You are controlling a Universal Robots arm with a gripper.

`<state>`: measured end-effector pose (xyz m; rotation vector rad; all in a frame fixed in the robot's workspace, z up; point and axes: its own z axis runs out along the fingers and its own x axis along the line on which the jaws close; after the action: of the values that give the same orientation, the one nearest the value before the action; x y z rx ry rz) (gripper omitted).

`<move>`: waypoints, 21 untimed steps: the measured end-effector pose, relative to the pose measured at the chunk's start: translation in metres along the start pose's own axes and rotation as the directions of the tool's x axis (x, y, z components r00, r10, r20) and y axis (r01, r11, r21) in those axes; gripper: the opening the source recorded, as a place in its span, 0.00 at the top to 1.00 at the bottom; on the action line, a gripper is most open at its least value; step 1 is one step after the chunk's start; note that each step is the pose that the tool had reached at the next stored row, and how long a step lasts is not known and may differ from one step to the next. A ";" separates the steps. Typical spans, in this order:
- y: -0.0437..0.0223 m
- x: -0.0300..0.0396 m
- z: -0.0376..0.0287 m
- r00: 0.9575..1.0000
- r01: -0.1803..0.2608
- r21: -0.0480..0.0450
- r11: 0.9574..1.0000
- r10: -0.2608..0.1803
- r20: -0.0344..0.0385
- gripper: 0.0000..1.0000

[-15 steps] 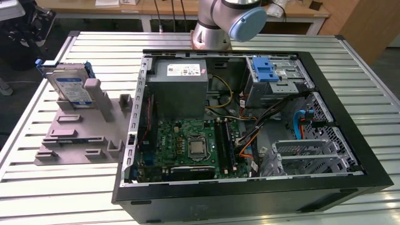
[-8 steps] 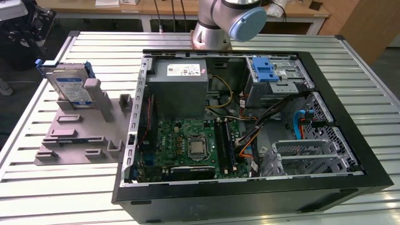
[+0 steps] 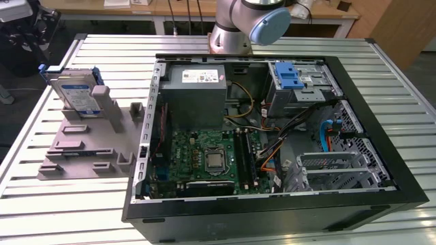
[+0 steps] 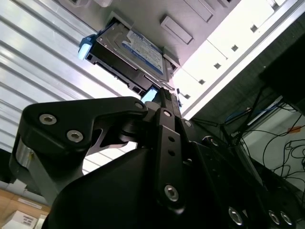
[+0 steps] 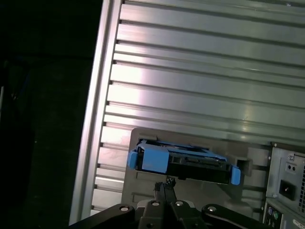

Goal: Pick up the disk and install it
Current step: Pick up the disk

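The disk (image 3: pixel 75 94) stands on edge in a grey holder (image 3: pixel 89 148) on the exterior view's left, silver with a blue-and-white label and blue side rails. Both wrist views look down on it: label side (image 4: pixel 136 50) in the second, blue-handled edge (image 5: pixel 183 163) in the first. My gripper (image 5: pixel 166 183) hangs above the disk, apart from it, with its black fingers closed together and nothing between them. The same fingertips (image 4: pixel 161 95) point toward the disk's blue end in the second wrist view.
An open black computer case (image 3: pixel 272 206) lies on the slatted metal table (image 3: pixel 68 214), to the exterior view's right of the holder. Inside are a grey power supply (image 3: pixel 197 89), a motherboard (image 3: pixel 214 158) and a metal drive cage with a blue latch (image 3: pixel 293 79). The arm's base (image 3: pixel 232 30) stands behind the case.
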<state>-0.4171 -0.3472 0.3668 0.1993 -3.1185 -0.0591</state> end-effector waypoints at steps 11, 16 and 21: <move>0.0000 0.0000 0.0000 0.998 0.056 0.001 0.998 -0.056 -0.002 0.89; 0.0000 0.0000 0.0000 0.996 0.092 0.001 0.996 -0.092 -0.004 0.89; 0.0000 0.0000 0.0001 0.990 0.140 0.002 0.990 -0.140 -0.006 0.89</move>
<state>-0.4171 -0.3472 0.3667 0.4169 -3.0943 -0.0572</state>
